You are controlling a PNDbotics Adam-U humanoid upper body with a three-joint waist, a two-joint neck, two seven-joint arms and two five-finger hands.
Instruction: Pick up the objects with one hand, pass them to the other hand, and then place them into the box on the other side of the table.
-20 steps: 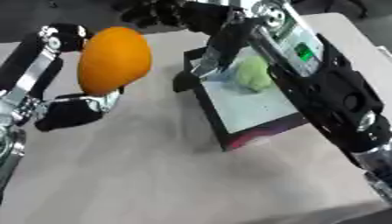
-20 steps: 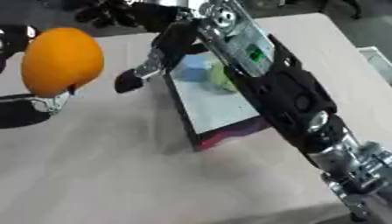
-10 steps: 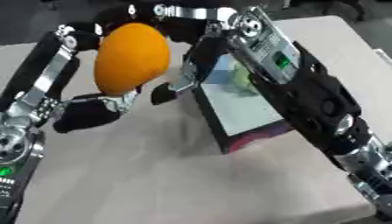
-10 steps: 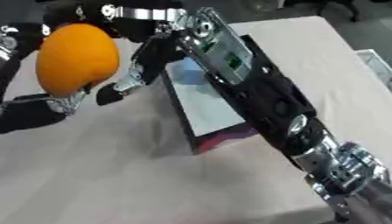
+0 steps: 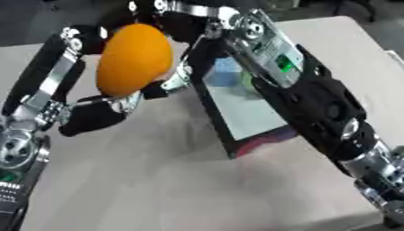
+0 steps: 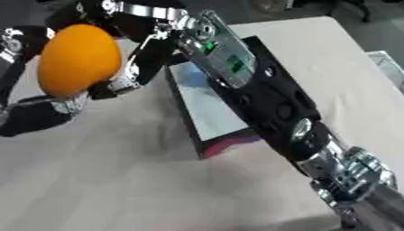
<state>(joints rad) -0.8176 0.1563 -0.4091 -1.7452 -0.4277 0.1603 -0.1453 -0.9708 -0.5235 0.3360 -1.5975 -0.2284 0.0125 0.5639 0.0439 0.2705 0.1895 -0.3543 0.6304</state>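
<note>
Above the counter, left of the box, the orange is held up in the air by the left robot hand, whose fingers curl round its lower side. The right robot hand reaches across from the box side and touches the orange; whether its fingers have closed I cannot tell. The fruit is held high, likely so that the other hand can take it. A pale green thing lies in the box, partly hidden by the right arm.

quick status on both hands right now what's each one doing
Left hand: shut on the orange, held up above the table.
Right hand: at the orange's side, fingers touching it; open or shut cannot be told.
</note>
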